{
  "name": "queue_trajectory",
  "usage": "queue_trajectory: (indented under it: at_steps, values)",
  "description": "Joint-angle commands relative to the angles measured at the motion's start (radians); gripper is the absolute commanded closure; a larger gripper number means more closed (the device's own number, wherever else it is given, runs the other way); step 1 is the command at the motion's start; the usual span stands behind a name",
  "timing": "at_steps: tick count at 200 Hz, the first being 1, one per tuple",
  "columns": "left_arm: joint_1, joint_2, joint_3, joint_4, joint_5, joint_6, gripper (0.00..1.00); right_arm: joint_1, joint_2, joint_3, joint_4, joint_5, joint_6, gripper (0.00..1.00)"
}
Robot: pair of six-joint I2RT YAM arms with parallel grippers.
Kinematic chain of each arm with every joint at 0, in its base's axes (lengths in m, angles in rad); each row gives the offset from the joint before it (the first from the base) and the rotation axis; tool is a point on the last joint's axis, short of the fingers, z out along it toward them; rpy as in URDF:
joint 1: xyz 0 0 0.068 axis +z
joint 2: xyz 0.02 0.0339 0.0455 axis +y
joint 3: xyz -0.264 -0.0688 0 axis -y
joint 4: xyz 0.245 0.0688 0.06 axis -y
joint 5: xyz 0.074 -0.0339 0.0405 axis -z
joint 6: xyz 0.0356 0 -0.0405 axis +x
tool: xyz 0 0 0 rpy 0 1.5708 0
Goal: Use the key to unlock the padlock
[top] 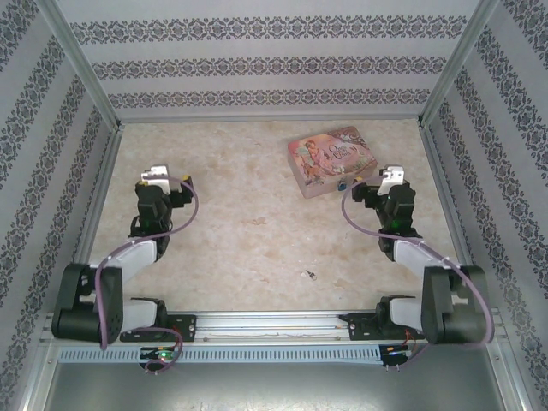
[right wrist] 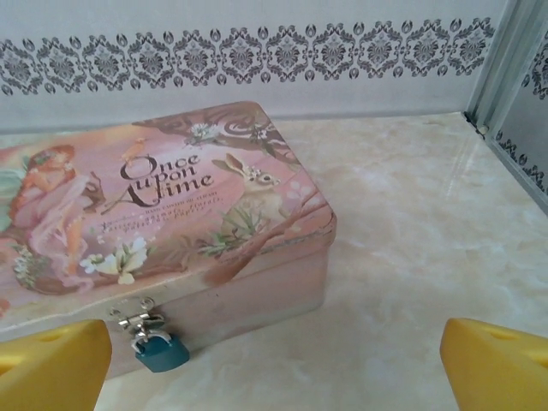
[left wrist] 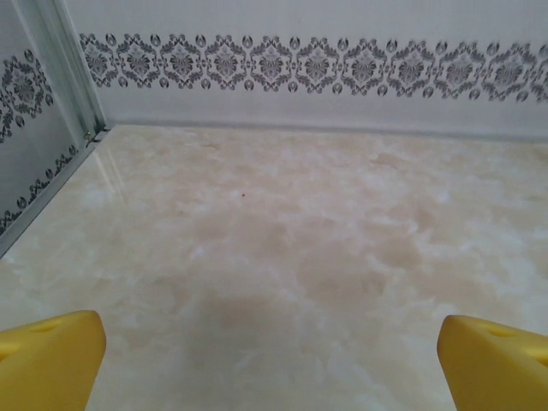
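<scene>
- Step in hand: the very start. Nothing is picked up yet, and the tin has to be gripped first.
- The left gripper (left wrist: pixel 272 364) is released, its yellow fingers spread wide over bare table (top: pixel 231 248), holding nothing.
- The right gripper (right wrist: pixel 274 368) is likewise spread wide and empty. It faces the pink tin (right wrist: pixel 171 223) without touching it.
- The padlock (right wrist: pixel 161 349) sits at the lower left of the right wrist view, hanging from the tin's front clasp just above the table. In the top view it is right of centre, at the tin's near edge.
- It has a blue body and a silver shackle threaded through the clasp, and it looks closed. The keyhole is not visible from here.
- The key lies flat on the table, low and just right of centre in the top view, between the two arms and well apart from the tin. It is a thin greyish speck, too small to read which way it points.
- Next move, as I judge it: both grippers reach to the pink tin.
</scene>
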Motion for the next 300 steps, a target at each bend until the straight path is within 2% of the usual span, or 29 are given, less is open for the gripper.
queue_trajectory:
  at_steps: [1, 15, 39, 63, 90, 145, 184, 240, 300]
  values:
    - [0.016, -0.087, 0.124, -0.387, 0.058, -0.148, 0.01, -0.029, -0.079, 0.103, -0.292, -0.017, 0.055, 0.02]
    - [0.016, -0.1, 0.199, -0.52, 0.136, -0.243, 0.01, -0.062, -0.103, 0.166, -0.411, -0.083, 0.111, 0.02]
    - [0.007, -0.071, 0.31, -0.687, 0.236, -0.302, 0.01, -0.132, -0.095, 0.259, -0.519, -0.245, 0.219, 0.02]
    - [-0.014, -0.046, 0.335, -0.675, 0.337, -0.381, 0.01, -0.217, -0.018, 0.33, -0.533, -0.417, 0.345, 0.02]
    - [-0.075, 0.015, 0.343, -0.606, 0.399, -0.479, 0.0, -0.287, 0.128, 0.406, -0.518, -0.526, 0.446, 0.02]
    - [-0.287, 0.239, 0.449, -0.494, 0.428, -0.556, 0.0, -0.285, 0.35, 0.546, -0.494, -0.541, 0.458, 0.02]
    - [-0.393, 0.426, 0.557, -0.387, 0.472, -0.622, 0.0, -0.253, 0.463, 0.624, -0.494, -0.518, 0.428, 0.02]
    - [-0.489, 0.667, 0.784, -0.357, 0.544, -0.664, 0.0, -0.208, 0.592, 0.731, -0.505, -0.54, 0.409, 0.02]
    - [-0.524, 0.845, 0.957, -0.348, 0.605, -0.705, 0.0, -0.177, 0.67, 0.807, -0.534, -0.586, 0.374, 0.02]
